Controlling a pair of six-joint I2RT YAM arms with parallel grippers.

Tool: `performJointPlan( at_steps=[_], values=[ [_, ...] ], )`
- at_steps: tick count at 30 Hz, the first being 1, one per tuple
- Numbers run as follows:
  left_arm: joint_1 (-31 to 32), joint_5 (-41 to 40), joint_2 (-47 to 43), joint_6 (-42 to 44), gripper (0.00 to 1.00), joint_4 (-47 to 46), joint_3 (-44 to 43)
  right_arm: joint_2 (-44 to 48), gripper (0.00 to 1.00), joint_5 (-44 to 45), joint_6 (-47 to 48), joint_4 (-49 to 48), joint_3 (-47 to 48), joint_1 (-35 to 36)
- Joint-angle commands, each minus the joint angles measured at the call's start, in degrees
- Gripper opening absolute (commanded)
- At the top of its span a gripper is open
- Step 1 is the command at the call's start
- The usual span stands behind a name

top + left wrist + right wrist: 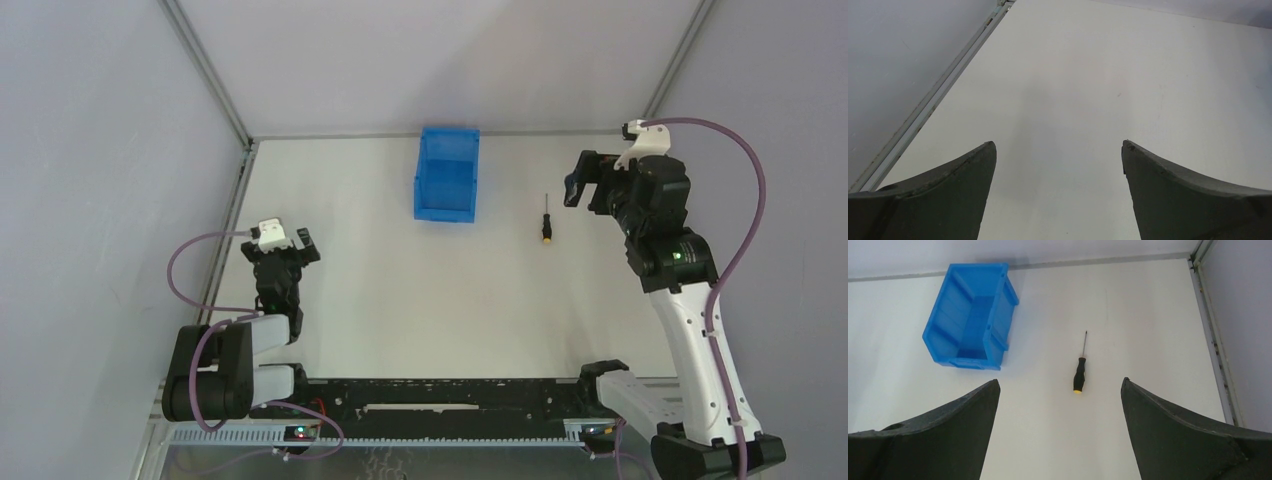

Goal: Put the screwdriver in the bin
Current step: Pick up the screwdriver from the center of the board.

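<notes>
Because the small slim screwdriver with a black handle and orange-yellow end cap (pixel 546 220) lies flat on the white table surface (pixel 400 300) to the right of the blue plastic rectangular bin (pixel 447 140), the right gripper (pixel 578 178) is clearly the nearer one. It hovers just beyond the tool on the right side, with its fingers spread wide and holding nothing.

In the right wrist view the screwdriver (pixel 1079 367) sits ahead of the right gripper (pixel 1059 381), within the span of the open fingers and slightly off centre. Its long axis runs near-to-far: the thin dark shaft points toward the back wall and the handle end faces the arm bases. The fingers therefore straddle that axis crosswise, which appears suited to a grasp across the handle.

The bin (pixel 1003 315) stands apart from the tool, not touching it.

The left gripper (pixel 285 250) is well apart on the far left, also wide open and empty. Its wrist camera shows only bare table. The shape of the shaft tip is too small to make out.
</notes>
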State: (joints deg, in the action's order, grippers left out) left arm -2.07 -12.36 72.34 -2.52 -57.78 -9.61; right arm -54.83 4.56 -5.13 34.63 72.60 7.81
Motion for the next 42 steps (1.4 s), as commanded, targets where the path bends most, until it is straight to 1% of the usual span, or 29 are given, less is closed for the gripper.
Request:
performJointPlan(
  at_steps=[1, 8, 17, 24, 30, 37, 42],
  values=[
    [-0.3, -0.68, -0.35, 1.12, 1.0, -1.99, -1.72, -1.72, 1.0, 1.94, -1.29, 0.67, 1.88, -0.4],
    [-0.28, -0.66, -0.35, 1.13, 1.0, -1.94, -1.65, -7.45, 0.99, 0.73, -3.25, 0.96, 1.85, -1.25],
    [-0.3, -0.68, -0.35, 1.12, 1.0, -1.94, -1.66, -18.25, 0.96, -1.54, -5.05, 1.0, 1.67, -2.87],
    [-0.3, -0.72, -0.35, 1.12, 1.0, -1.99, -1.65, -25.4, 0.95, -1.3, -5.69, -2.13, -0.83, -3.41],
    [-0.29, -0.66, -0.36, 1.12, 1.0, -1.96, -1.67, -33.64, 0.93, -1.69, -5.98, -4.12, -0.87, -3.68],
    [-0.24, -0.73, -0.36, 1.12, 1.0, -1.99, -1.67, -43.64, 0.89, -1.64, -6.63, -6.15, -0.88, -3.72],
    [-0.26, -0.7, -0.35, 1.12, 1.0, -1.99, -1.69, -48.54, 0.82, -1.58, -6.74, -7.16, -0.88, -3.73]
  ],
)
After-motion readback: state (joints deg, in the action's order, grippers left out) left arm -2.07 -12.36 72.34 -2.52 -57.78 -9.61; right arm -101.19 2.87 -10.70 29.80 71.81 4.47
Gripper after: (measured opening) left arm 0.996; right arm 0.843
